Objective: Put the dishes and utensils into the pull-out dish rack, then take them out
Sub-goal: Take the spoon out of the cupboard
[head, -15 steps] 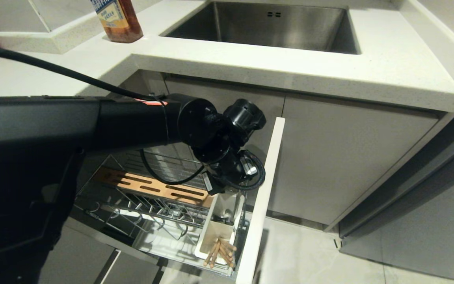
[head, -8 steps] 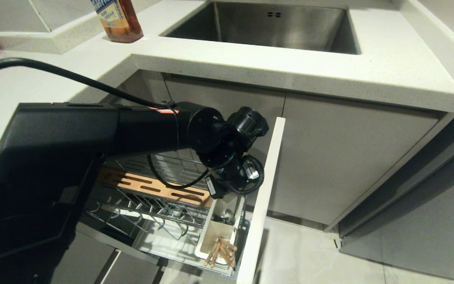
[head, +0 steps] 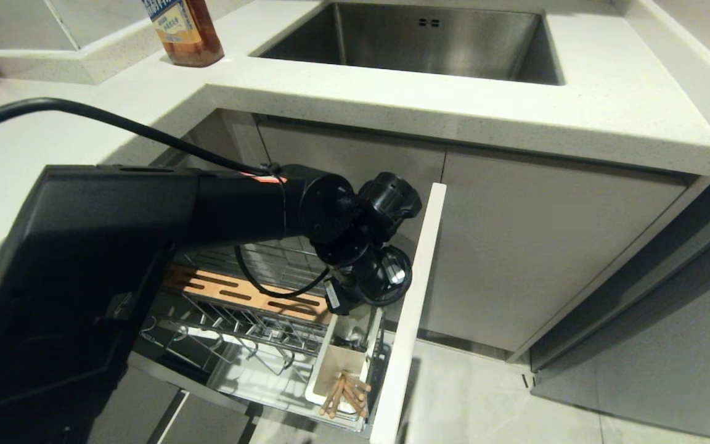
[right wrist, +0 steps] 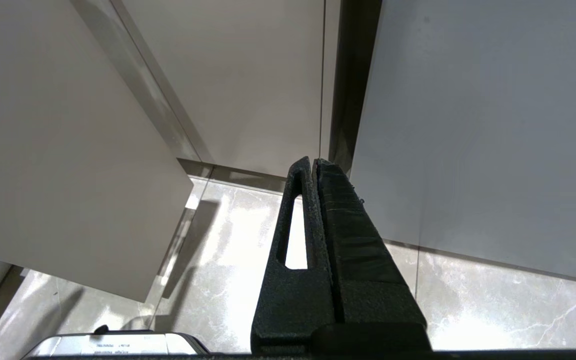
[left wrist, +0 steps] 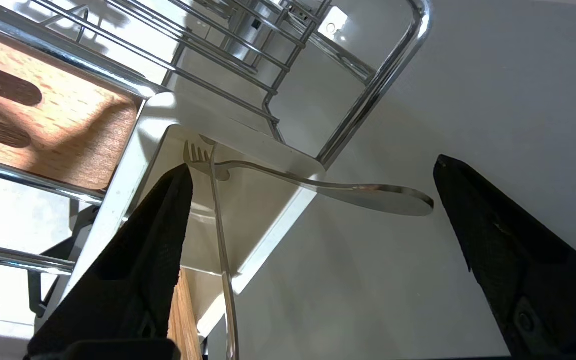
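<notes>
Light falls from overhead, bright and even on the pale worktop. The left arm throws the pull-out dish rack into shade. In the wrist views, glare whitens the floor and chrome wires. All frames are sharp.

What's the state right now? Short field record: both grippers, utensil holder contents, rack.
left gripper: open, above the white utensil holder, holding nothing
metal utensil: standing in the holder, handle leaning over its rim between the open fingers, untouched; tines show at its lower end
chopsticks: in the holder's near compartment
pull-out dish rack: pulled out, no plate or bowl visible in it
right gripper: shut, parked, pointing at the floor near the cabinet fronts
</notes>
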{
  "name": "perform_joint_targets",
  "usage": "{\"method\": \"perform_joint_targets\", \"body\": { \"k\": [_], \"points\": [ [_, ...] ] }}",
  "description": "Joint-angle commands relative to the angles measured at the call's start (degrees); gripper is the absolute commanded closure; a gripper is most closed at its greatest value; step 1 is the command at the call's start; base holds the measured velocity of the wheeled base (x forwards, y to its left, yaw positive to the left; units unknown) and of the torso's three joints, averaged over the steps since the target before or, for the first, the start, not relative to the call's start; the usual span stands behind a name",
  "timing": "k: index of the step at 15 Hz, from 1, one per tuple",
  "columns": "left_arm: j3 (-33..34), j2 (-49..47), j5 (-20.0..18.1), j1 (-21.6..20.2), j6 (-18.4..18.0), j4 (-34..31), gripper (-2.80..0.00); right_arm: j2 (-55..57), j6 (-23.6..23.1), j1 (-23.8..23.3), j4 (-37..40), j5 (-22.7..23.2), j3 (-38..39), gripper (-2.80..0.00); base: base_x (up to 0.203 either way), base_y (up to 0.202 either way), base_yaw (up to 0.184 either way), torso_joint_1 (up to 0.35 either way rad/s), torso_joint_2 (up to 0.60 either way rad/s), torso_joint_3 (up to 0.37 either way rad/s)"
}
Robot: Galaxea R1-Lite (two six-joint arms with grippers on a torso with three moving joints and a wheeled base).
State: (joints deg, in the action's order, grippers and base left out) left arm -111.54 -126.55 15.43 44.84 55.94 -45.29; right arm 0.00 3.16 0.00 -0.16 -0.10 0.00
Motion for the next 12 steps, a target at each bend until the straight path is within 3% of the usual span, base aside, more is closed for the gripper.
{"method": "perform_joint_targets", "body": {
  "k": [1,8,9,12],
  "points": [
    [0.0,-0.2,0.1,0.0,0.3,-0.2,-2.80,0.1,0.0,0.0,0.0,0.0,0.0,0.00,0.000,0.000,0.000,0.000,0.00,0.000],
    [0.0,-0.2,0.2,0.1,-0.1,-0.4,-2.80,0.0,0.0,0.0,0.0,0.0,0.0,0.00,0.000,0.000,0.000,0.000,0.00,0.000],
    [0.0,-0.3,0.5,0.1,-0.1,-0.4,0.00,0.0,0.0,0.0,0.0,0.0,0.0,0.00,0.000,0.000,0.000,0.000,0.00,0.000],
    [0.0,-0.3,0.3,0.1,0.0,-0.3,0.00,0.0,0.0,0.0,0.0,0.0,0.0,0.00,0.000,0.000,0.000,0.000,0.00,0.000]
  ]
}}
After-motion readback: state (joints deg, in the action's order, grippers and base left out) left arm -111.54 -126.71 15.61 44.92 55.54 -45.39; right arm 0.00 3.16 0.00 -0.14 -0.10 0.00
